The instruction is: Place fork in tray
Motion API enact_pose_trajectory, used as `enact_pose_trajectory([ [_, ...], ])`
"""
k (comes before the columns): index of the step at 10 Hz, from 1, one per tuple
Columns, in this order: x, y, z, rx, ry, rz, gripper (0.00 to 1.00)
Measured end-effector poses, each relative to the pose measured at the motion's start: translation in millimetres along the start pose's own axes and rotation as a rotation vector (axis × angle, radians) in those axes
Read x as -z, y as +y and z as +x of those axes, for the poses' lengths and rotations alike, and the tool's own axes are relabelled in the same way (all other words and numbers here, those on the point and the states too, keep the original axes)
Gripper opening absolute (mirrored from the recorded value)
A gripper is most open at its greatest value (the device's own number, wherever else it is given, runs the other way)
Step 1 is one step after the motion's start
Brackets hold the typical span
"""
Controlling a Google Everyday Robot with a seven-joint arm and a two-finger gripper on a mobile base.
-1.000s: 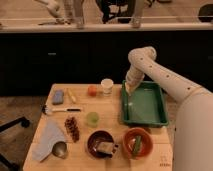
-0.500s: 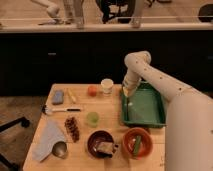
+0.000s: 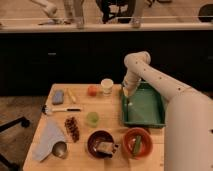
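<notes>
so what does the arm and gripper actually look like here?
Arm: thick white rounded links, smooth shell, bulbous elbow joint, small dark markings, no visible cables. Gripper: small and pale, at the green tray's left rim; detail too fine to make out.

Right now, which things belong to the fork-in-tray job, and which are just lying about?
Job:
fork, below the pincer
tray
pincer, over the tray's left edge

Lying about:
orange bowl
dark bowl
green cup
white cup
black-and-white tool
grey cloth
</notes>
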State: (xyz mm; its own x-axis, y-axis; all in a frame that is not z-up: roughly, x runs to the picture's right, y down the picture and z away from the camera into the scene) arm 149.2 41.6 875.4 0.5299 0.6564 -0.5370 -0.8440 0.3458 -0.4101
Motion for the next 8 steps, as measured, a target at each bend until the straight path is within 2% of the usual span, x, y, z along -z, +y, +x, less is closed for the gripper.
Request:
enact_pose_trajectory([
  [2, -0.1, 0.7, -0.7, 0.001, 0.0, 0.0, 0.51],
  [4, 0.0, 0.0, -0.2, 0.0, 0.0, 0.001, 0.73],
  [5, -0.1, -0.2, -0.1, 0.0, 0.0, 0.001, 0.79],
  [8, -0.1, 0.0, -0.1, 0.0, 0.001, 0.001, 0.8],
])
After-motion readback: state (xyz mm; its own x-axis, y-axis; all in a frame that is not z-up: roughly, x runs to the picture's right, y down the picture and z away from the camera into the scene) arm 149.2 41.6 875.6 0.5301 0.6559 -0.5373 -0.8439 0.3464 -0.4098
